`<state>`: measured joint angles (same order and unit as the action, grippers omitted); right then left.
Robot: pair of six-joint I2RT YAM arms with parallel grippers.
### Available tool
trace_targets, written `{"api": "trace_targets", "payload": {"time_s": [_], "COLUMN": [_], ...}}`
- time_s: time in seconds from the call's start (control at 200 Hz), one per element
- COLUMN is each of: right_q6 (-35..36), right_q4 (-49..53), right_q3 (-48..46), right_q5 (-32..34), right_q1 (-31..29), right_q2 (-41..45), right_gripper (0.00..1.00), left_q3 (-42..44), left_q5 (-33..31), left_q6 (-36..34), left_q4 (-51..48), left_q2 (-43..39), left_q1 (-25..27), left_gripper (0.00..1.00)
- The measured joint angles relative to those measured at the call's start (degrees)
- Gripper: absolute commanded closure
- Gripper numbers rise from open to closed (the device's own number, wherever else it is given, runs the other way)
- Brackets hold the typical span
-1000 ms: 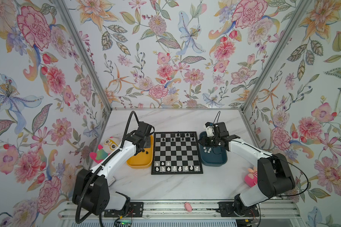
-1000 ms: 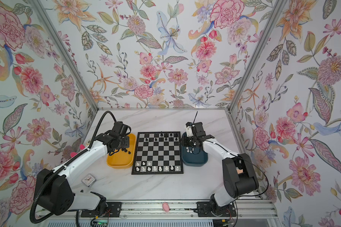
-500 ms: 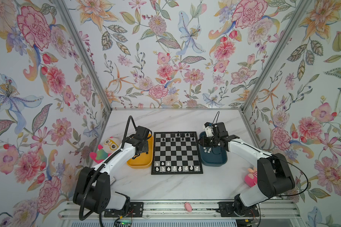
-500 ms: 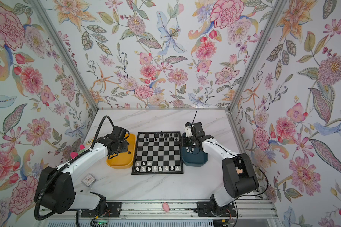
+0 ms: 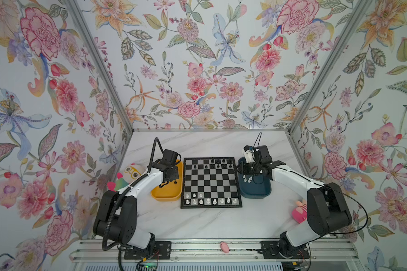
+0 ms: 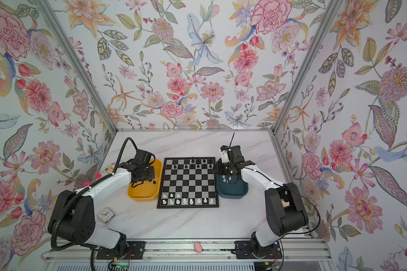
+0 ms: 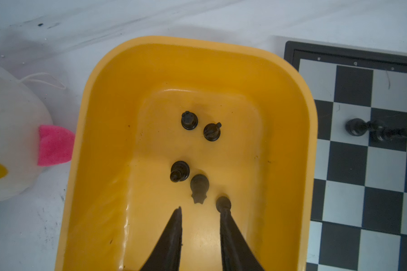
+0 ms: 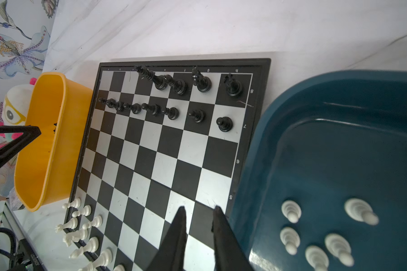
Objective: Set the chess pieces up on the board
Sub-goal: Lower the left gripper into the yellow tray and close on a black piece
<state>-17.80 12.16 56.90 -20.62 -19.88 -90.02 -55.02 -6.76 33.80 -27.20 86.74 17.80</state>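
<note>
Two hands, both empty. Left hand [image 7: 201, 207]: fingers a narrow gap apart with nothing between them, held above the yellow tray's floor and pointing at the five black pieces [image 7: 189, 120] on it. The nearest piece [image 7: 223, 202] lines up with one fingertip [image 7: 224, 220] in the wrist view; whether they touch cannot be told. Two more pieces stand close beside it.

Right hand [image 8: 199, 211]: also narrowly parted and holding nothing, poised over the edge of the board [image 8: 165, 143] next to the blue tray [image 8: 291, 112], where five white pieces [image 8: 291, 211] show.

In both top views the board lies mid-worktop [image 5: 212, 220] between the two trays. Black fills part of the two far rows; white fills the near row and part of the next.

Step in hand, as judged: the left hand is fetching the next black piece, with the setup well past halfway.

The next move calls for centring the gap over one piece, lowering until the fingers straddle it, closing, lifting clear of the tray wall, and carrying it to a vacant far-row square. The pieces are crowded and the gap is slim, so a finger could topple a neighbouring piece.
</note>
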Motion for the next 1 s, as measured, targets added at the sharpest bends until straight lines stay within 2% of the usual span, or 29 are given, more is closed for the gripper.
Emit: {"api": "trace_targets", "payload": {"time_s": [0.455, 0.996], "right_q6": [0.0, 0.0], "right_q4": [0.0, 0.0], "right_q3": [0.2, 0.2], "right_q5": [0.0, 0.0], "right_q1": [0.0, -0.3], "right_q2": [0.0, -0.7], "right_gripper": [0.78, 0.78], "left_q3": [0.8, 1.3], "left_q5": [1.7, 2.1], "left_q6": [-1.1, -1.9], "left_q4": [2.6, 4.4], "left_q2": [5.0, 6.8], "left_q1": [-1.4, -2.2], "left_gripper": [0.72, 0.72]}}
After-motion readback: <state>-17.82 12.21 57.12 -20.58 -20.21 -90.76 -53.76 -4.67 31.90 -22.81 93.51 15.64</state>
